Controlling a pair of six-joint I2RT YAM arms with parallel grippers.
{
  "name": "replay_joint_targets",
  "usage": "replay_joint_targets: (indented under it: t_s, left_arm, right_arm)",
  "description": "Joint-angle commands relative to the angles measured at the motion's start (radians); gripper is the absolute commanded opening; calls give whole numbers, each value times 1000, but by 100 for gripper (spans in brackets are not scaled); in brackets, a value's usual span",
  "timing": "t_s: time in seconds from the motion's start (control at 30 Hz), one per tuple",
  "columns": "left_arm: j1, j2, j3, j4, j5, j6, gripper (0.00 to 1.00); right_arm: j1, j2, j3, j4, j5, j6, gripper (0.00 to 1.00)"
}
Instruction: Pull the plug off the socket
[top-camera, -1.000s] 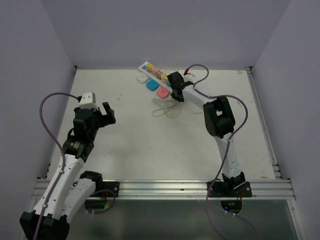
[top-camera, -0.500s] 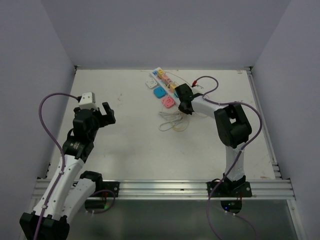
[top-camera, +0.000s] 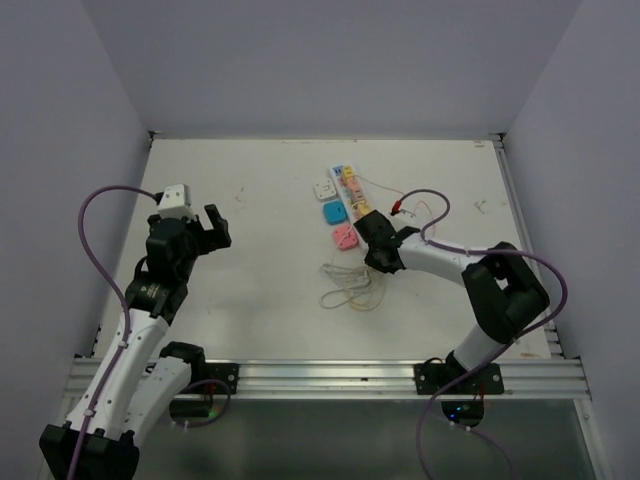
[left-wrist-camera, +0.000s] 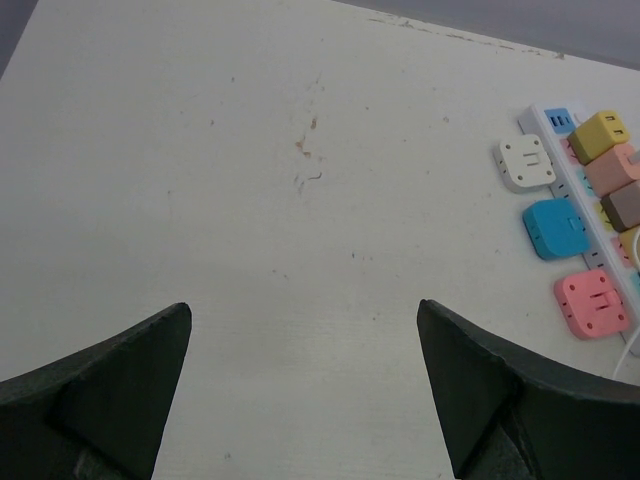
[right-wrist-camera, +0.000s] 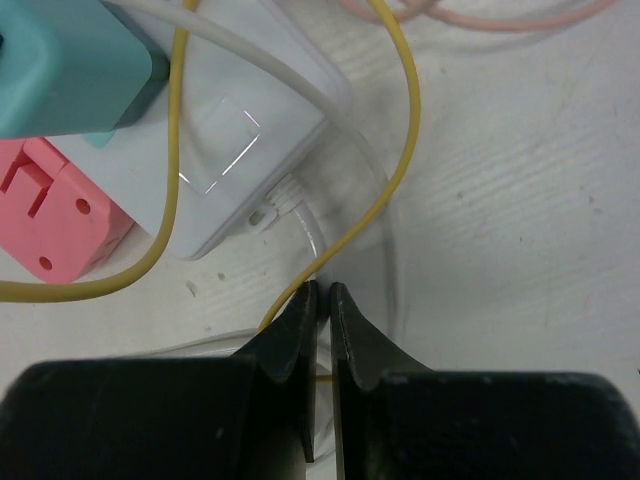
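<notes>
The socket (top-camera: 356, 196) is a white power strip lying at mid-table with yellow, pink and brown plugs in it; it also shows at the right edge of the left wrist view (left-wrist-camera: 548, 120). My right gripper (top-camera: 372, 258) sits at the strip's near end. In the right wrist view the gripper (right-wrist-camera: 324, 290) is shut on the strip's thin white cord (right-wrist-camera: 315, 235), just below the strip's end (right-wrist-camera: 225, 130). A teal plug (right-wrist-camera: 70, 60) sits in the last outlet, and a yellow wire (right-wrist-camera: 400, 150) runs past the fingers. My left gripper (top-camera: 215, 228) is open and empty, far to the left.
Three loose plugs lie left of the strip: white (top-camera: 324, 189), blue (top-camera: 333, 212) and pink (top-camera: 343, 237). A tangle of white and yellow cords (top-camera: 350, 290) lies near the right gripper. The red-tipped cable (top-camera: 400, 208) right of the strip is my right arm's own.
My right gripper has moved toward the near right, dragging the strip, the loose plugs and the cords along with it. The left arm has not moved.
</notes>
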Motion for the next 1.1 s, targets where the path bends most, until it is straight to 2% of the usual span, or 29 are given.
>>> replay_joint_targets:
  t_s: [0.0,0.17,0.3,0.43,0.6,0.77,0.97,1.07]
  left_arm:
    - [7,4,11,45,-2,13,98]
    - [7,4,8,40,-7,11,98]
    - [7,6,8,39,-2,10,98]
    - [7,20,8,39,4,11,99]
    - [7,31,11,31,10,10,99]
    - [7,46,11,32,19,11,99]
    - [7,60,14,31,25,11,99]
    - [7,60,16,32,25,11,99]
  right_arm:
    - [43,-84,-41,-53,50,67,8]
    - [83,-148,-89,-74,56,90,9]
    - [87,-212,-112,-83,56,55,16]
    - [87,-260,-98,-103,42,-35,31]
    - [87,-332,-80,-116,39,-139,43]
    - [86,-412,-75,-44,53,-348,60]
    - [71,-420,-72,48,22,-543,82]
    - [35,-398,-84,96,-34,-592,84]
